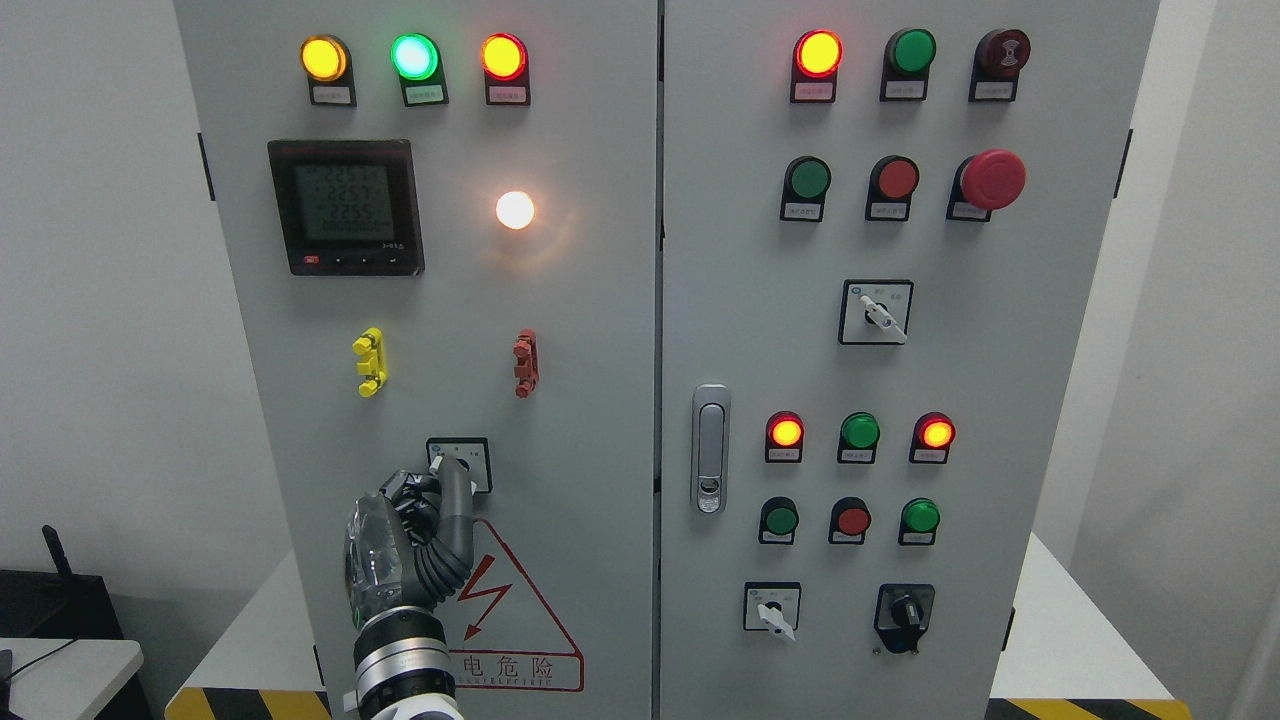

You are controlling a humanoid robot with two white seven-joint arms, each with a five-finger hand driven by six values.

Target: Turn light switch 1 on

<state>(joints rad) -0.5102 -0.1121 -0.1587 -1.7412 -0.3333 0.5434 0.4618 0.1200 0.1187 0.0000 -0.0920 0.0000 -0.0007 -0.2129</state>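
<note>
The pale grey metal cabinet door (580,330) carries everything near the left hand (395,550), whose curled fingers (455,500) close on the small black-framed square rotary switch (472,462). Just below and right of the fingers is a red-outlined triangular warning sticker (525,625). Above them, to the left, sits a yellow plastic clip (370,362); above and right, a red-brown plastic clip (525,363). Higher up glows a round white lamp (515,210), beside a black square digital meter (346,207).
</note>
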